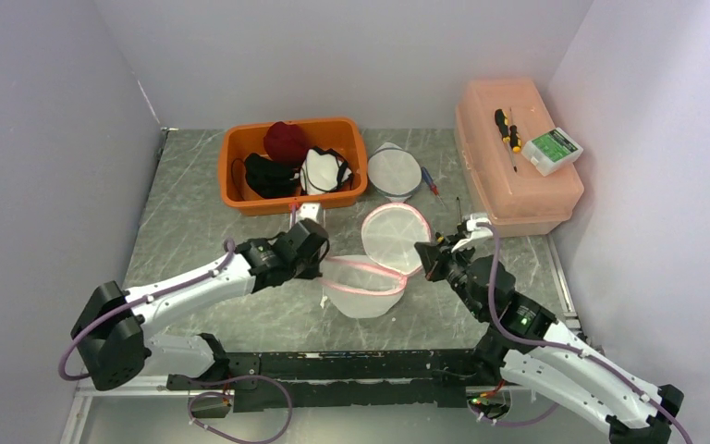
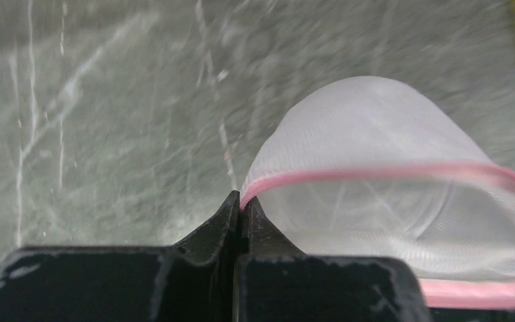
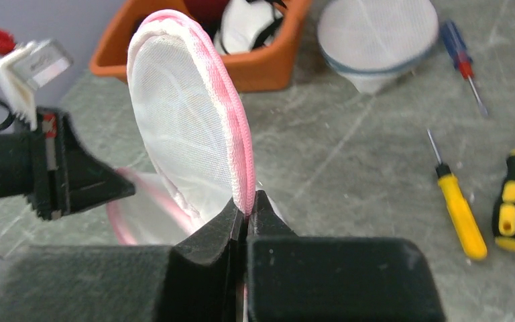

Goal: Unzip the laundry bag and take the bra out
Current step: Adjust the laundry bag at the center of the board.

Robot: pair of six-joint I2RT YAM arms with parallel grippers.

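Note:
The laundry bag is white mesh with pink trim and stands spread open like a clamshell at the table's middle. My left gripper is shut on the pink rim of its lower half, fingertips pinched at the trim. My right gripper is shut on the pink edge of the raised upper flap, the jaws closed around the trim. The left gripper also shows in the right wrist view. I see no bra inside the translucent bag; it is hidden or out of view.
An orange bin behind the bag holds red, black and white garments. A second round mesh bag lies beside it. Screwdrivers lie right of the bag. A pink lidded box stands at the far right.

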